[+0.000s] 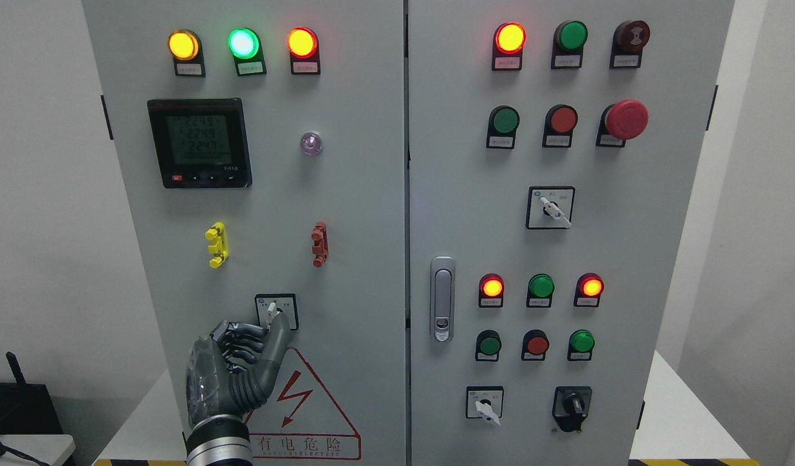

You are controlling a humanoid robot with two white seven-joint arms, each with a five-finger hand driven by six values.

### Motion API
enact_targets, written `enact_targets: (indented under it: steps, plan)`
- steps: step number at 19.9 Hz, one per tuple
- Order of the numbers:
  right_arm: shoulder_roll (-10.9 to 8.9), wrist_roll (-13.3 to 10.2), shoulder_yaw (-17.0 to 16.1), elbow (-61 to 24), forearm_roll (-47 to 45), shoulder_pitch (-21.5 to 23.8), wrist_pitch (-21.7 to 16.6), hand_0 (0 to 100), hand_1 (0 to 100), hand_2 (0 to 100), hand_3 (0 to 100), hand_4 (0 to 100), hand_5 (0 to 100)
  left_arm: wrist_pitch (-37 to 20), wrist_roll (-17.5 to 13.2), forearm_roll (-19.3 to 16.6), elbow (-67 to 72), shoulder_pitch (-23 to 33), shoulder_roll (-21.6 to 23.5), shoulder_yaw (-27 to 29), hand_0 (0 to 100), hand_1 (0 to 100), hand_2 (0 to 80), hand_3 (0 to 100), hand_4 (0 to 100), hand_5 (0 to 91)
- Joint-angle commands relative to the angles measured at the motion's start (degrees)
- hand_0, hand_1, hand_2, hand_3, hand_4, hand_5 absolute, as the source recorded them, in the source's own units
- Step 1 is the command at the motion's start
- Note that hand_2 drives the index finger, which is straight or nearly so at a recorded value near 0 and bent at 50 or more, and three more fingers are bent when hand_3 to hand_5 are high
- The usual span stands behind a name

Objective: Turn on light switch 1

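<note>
Where the left arm comes up from the bottom edge, the left hand (232, 372) sits against the lower left cabinet door (358, 272), fingers (242, 336) curled in, thumb stretched up and touching the rotary selector switch (276, 310) at its knob. Cannot tell if the knob is actually pinched; it reads as thumb contact only. Knob lever points roughly upward, slightly left.

Just below the switch: red-outlined lightning warning triangle (300, 404), partly covered by the hand.

Up the same door: yellow clip (216, 244) and red clip (319, 244) side by side, well apart. Above those, digital power meter (198, 143) with lit display, small violet lamp (311, 144) to its right. Top row: amber lamp (183, 44), green lamp (243, 43), red-orange lamp (302, 42), all lit.

Right door: latch handle (442, 299) near the seam, lamps and pushbuttons in rows, red mushroom stop button (625, 120), three more selector switches.
</note>
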Motion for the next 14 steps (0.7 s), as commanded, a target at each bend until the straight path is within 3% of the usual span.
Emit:
enact_targets:
  steps: [1,14]
  plan:
    - [0.0,-0.02,0.0,0.0,-0.97,0.0,-0.02,12,39,0,0,0,0,0.69,0.02,-0.12,0.04,-0.58,-0.2,-0.36,14,47,57.8,76,78,73.9]
    - [0.0,-0.02,0.0,0.0,-1.05,0.0,-0.02,12,39,0,0,0,0,2.63,0.02,-0.12,0.13,-0.84,-0.2,-0.36,17,44,58.8,77,78,74.2]
